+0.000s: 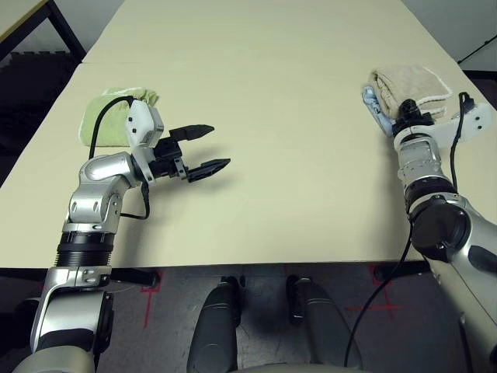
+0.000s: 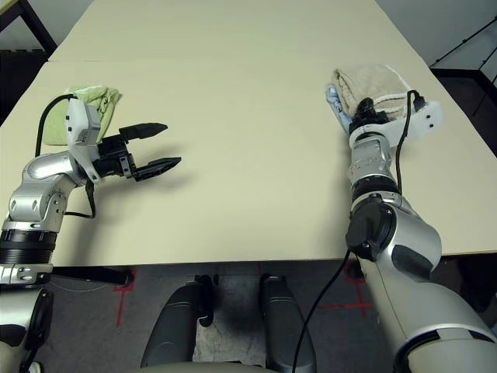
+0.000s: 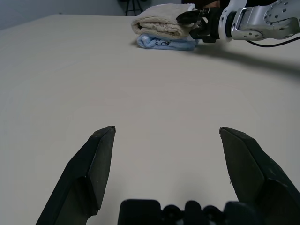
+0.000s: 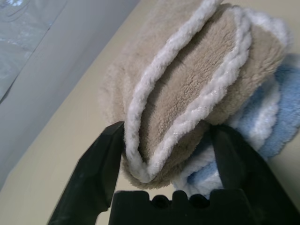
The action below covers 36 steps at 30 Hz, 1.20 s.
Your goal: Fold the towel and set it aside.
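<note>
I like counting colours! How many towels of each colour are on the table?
Beige towel: 1, folded, lying on top of the blue one
Light blue towel: 1, folded, underneath the beige one
Light green towel: 1, behind the left arm
Total: 3 towels

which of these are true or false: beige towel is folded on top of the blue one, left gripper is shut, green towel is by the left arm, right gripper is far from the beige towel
1. The beige towel lies folded on the blue towel: true.
2. The left gripper is shut: false, its fingers stand wide apart with nothing between them.
3. The green towel lies by the left arm: true.
4. The right gripper is far from the beige towel: false, its open fingers sit either side of the towel's folded edge.
</note>
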Motion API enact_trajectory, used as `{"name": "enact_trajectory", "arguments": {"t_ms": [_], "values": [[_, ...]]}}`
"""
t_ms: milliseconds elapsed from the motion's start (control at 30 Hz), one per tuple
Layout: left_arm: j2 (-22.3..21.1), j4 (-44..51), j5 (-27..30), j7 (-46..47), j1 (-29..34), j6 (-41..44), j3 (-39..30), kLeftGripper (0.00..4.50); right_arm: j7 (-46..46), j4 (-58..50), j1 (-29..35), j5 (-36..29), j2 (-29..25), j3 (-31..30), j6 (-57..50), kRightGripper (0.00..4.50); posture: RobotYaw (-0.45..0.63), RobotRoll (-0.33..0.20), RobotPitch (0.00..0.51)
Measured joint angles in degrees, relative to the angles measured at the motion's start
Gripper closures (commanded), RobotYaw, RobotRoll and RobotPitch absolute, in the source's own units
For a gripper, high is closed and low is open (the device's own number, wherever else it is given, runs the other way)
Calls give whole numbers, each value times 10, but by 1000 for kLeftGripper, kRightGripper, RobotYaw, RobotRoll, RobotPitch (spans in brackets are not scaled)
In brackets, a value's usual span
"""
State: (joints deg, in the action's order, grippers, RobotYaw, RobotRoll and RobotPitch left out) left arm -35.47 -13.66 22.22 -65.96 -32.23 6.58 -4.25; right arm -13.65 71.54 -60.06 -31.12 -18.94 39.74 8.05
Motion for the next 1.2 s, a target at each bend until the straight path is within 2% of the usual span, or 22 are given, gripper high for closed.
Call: {"name": "enact_trajectory", "arguments": {"t_ms": [167, 333, 433, 500, 567, 667, 767, 867, 1000, 1200], "values": [[10, -10, 0, 11, -2, -7, 0, 0, -19, -61, 27, -3, 3, -20, -46, 26, -53, 0, 169], [14, -16, 0, 22, -10, -15, -3, 0, -21, -238, 104, -21, 3, -46, -147, 26, -74, 0, 153], [16, -31, 0, 26, -11, -19, -5, 0, -77, -333, 150, -21, -8, -95, -200, 26, -90, 0, 136], [31, -40, 0, 51, -15, -21, -14, 0, -157, -402, 187, -8, -26, -156, -219, 26, -90, 0, 126], [47, -54, -1, 90, -25, -21, -25, 0, -195, -415, 185, 9, -31, -193, -217, 26, -84, 0, 121], [67, -54, -5, 147, -32, -21, -35, 0, -227, -398, 165, 39, -31, -234, -202, 26, -66, 0, 113], [83, -57, -14, 209, -31, -20, -50, 0, -224, -333, 120, 70, -17, -246, -156, 26, -50, 0, 104], [105, -80, -22, 287, -32, -15, -72, 0, -183, -236, 64, 108, 7, -251, -60, 26, -37, 0, 102], [117, -125, -56, 384, -34, -56, -91, 0, -88, -111, 15, 161, 20, -253, 80, 26, -28, 0, 106], [114, -223, -122, 539, -67, -143, -115, 0, 1, -15, -3, 213, 42, -257, 143, 26, -17, 0, 114]]}}
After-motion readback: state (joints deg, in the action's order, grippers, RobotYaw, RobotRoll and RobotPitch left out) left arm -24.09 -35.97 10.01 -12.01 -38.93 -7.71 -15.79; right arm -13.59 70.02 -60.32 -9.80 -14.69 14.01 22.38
